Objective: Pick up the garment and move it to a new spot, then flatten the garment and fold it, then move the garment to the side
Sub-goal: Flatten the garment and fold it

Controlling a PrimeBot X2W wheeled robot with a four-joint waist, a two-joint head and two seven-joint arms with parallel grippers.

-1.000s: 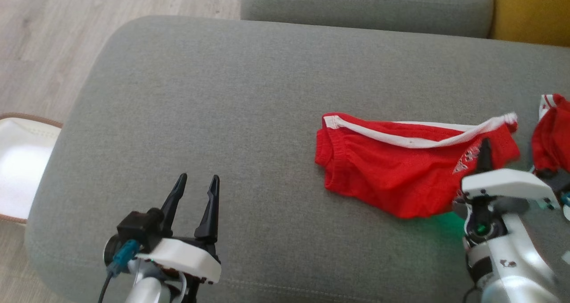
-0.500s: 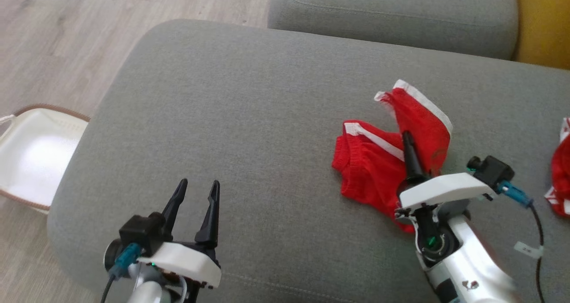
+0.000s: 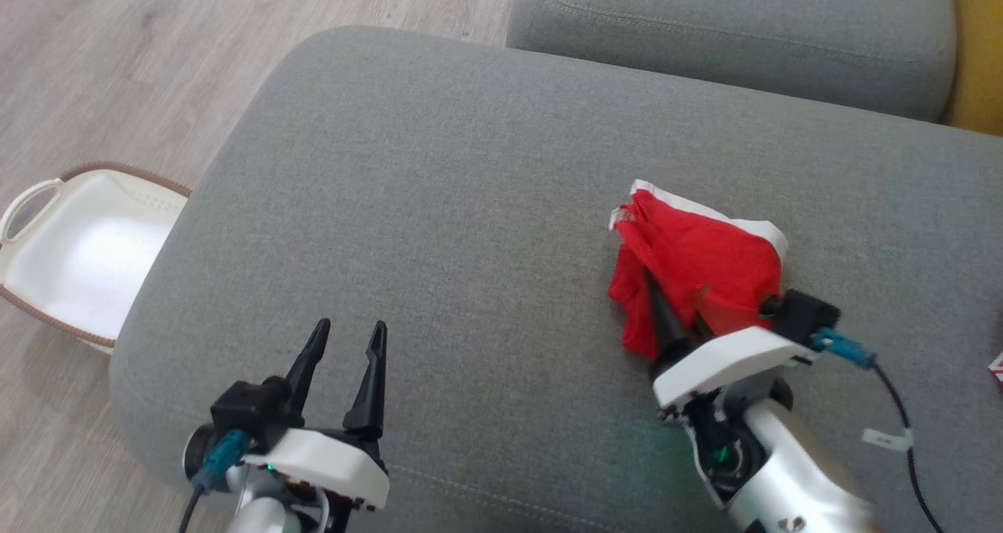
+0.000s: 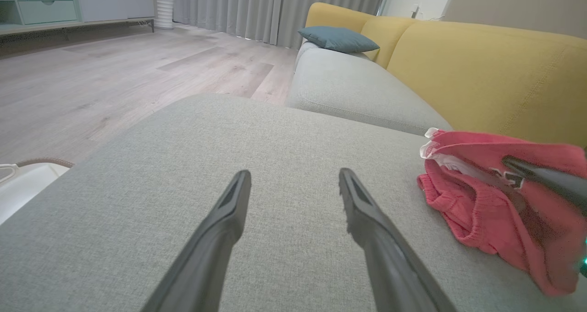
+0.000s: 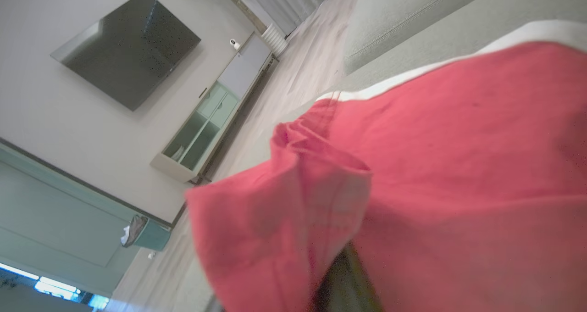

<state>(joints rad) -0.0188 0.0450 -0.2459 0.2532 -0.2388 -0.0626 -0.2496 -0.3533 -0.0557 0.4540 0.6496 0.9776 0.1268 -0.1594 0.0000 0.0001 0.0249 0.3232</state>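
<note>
A red garment [image 3: 697,270] with white trim lies on a wide grey sofa seat [image 3: 439,204], to the robot's right of the seat's middle. It is doubled over on itself into a loose, rumpled heap, with one white-edged flap on top and the lower layer showing beneath.

The right pincer [image 3: 666,313] is pushed into the near edge of the cloth. One dark finger [image 4: 545,179] lies across the fabric, and from that wrist the red cloth drapes over the fingers. Whether it is pinching the cloth or has let go cannot be told.

The left pincer [image 3: 350,327] hovers over bare seat well to the garment's left, its fingers spread and holding nothing.

Judging from this, the garment seems to be part-way through folding: one rough fold is laid over, but the pile is neither flat nor tidy. Smoothing it, finishing the fold and moving it to the side appear to be left.

Around it: a second grey cushion [image 3: 729,39] behind, a yellow sofa back [image 4: 481,69] with a blue pillow [image 4: 339,39], and a white basket [image 3: 86,251] on the wooden floor [image 3: 117,70] off the seat's left end. A scrap of red and white [image 3: 997,364] sits at the far right edge, too little to identify. Nothing lies between the garment and the open seat on its left.
</note>
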